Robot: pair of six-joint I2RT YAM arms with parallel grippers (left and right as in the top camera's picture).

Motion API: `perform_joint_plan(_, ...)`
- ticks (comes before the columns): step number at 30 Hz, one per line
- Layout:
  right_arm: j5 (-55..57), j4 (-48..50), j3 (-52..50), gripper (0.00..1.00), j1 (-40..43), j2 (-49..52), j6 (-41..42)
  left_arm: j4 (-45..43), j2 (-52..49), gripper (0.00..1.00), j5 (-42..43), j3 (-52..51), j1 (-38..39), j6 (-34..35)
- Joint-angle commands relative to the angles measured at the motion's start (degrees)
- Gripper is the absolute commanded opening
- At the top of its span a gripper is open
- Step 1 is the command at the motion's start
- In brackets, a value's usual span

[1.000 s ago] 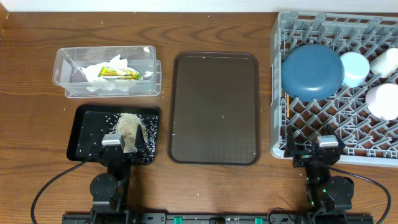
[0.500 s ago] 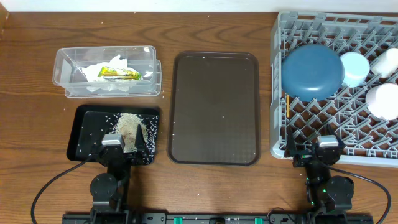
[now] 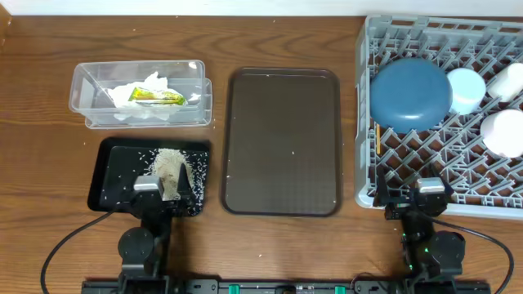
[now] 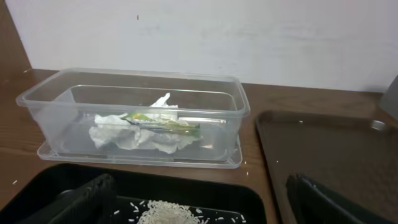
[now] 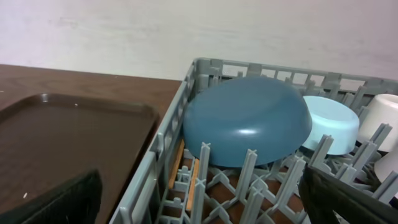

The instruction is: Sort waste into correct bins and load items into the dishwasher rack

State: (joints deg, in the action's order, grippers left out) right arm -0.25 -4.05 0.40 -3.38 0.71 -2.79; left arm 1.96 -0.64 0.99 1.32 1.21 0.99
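Note:
The clear tub (image 3: pixel 139 96) holds the crumpled white tissue (image 3: pixel 129 93) and the green-and-yellow wrapper (image 3: pixel 157 96); both also show in the left wrist view (image 4: pixel 134 134). The black tray (image 3: pixel 114 175) holds a pile of rice (image 3: pixel 169 163). The grey rack (image 3: pixel 441 184) holds the dark-blue bowl (image 3: pixel 410 94), light-blue bowl (image 3: pixel 466 88), white cup (image 3: pixel 511 80), pale bowl (image 3: pixel 502 132) and chopsticks (image 3: pixel 377 139). My left gripper (image 4: pixel 199 208) is open and empty over the black tray's near edge. My right gripper (image 5: pixel 202 208) is open and empty at the rack's near left corner.
The dark brown serving tray (image 3: pixel 282 139) lies between the bins and the rack, with a few stray rice grains on it. Some grains lie on the wooden table (image 3: pixel 41 122) by the tray's left edge. A white wall stands behind the table.

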Motion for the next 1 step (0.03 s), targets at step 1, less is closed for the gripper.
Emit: perform_joint_plan(1, -0.42, -0.24, -0.09, 0.99, 0.83, -0.37, -0.68, 2.1, 0.35, 0.9, -0.52, -1.09, -0.28, -1.18)
